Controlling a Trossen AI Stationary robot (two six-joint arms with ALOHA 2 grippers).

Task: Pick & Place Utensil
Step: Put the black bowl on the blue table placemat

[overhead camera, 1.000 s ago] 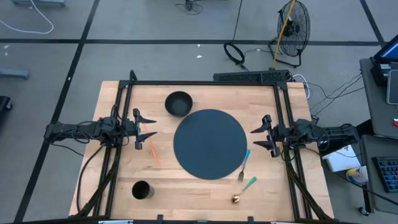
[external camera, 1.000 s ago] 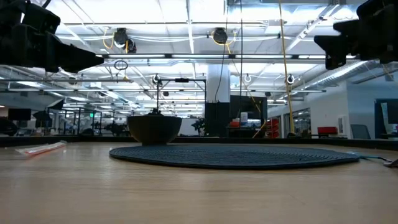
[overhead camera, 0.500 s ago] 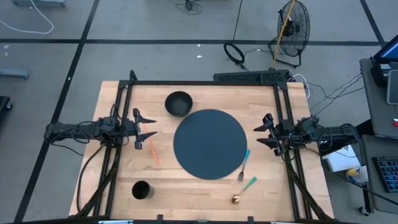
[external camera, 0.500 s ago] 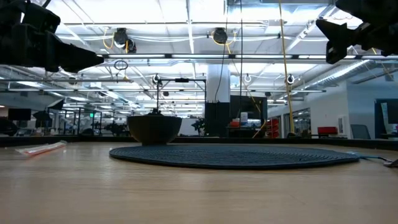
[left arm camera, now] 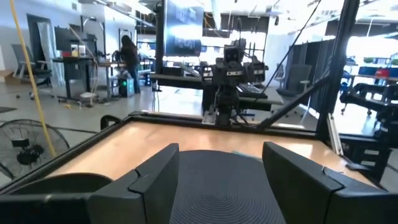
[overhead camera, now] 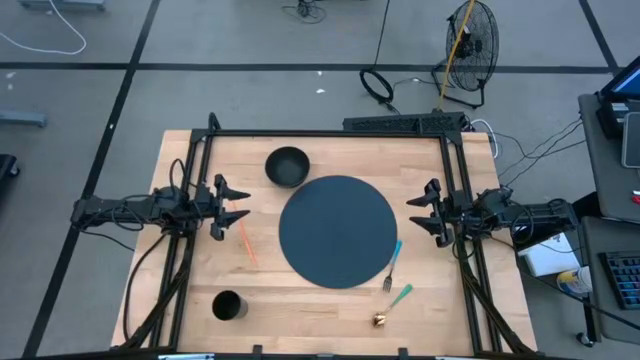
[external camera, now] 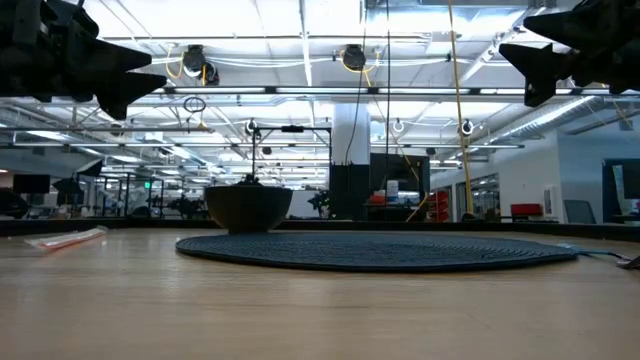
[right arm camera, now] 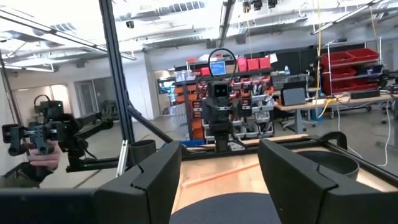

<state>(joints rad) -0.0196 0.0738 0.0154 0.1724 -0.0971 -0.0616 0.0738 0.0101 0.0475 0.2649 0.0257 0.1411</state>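
A teal-handled fork [overhead camera: 391, 266] lies at the near right rim of the round dark mat [overhead camera: 338, 230]. A teal-handled spoon [overhead camera: 394, 301] with a gold bowl lies on the wood just nearer. An orange stick [overhead camera: 245, 243] lies to the left of the mat. My left gripper [overhead camera: 240, 203] hovers open above the table to the left of the mat. My right gripper [overhead camera: 412, 213] hovers open to the right of the mat, farther back than the fork. Each wrist view looks across the mat [left arm camera: 217, 186] at the other arm.
A dark bowl [overhead camera: 287, 166] stands beyond the mat's far left rim and a dark cup [overhead camera: 227, 305] stands near the table's near left corner. Black frame rails [overhead camera: 330, 133] run along the far, left and right sides. A person's hand [right arm camera: 37, 158] shows beyond the table.
My right gripper has risen a little and shifted slightly toward the far edge. In the low view my left gripper now sits a bit higher, its tips tipped. Both stay open, and nothing on the table has moved.
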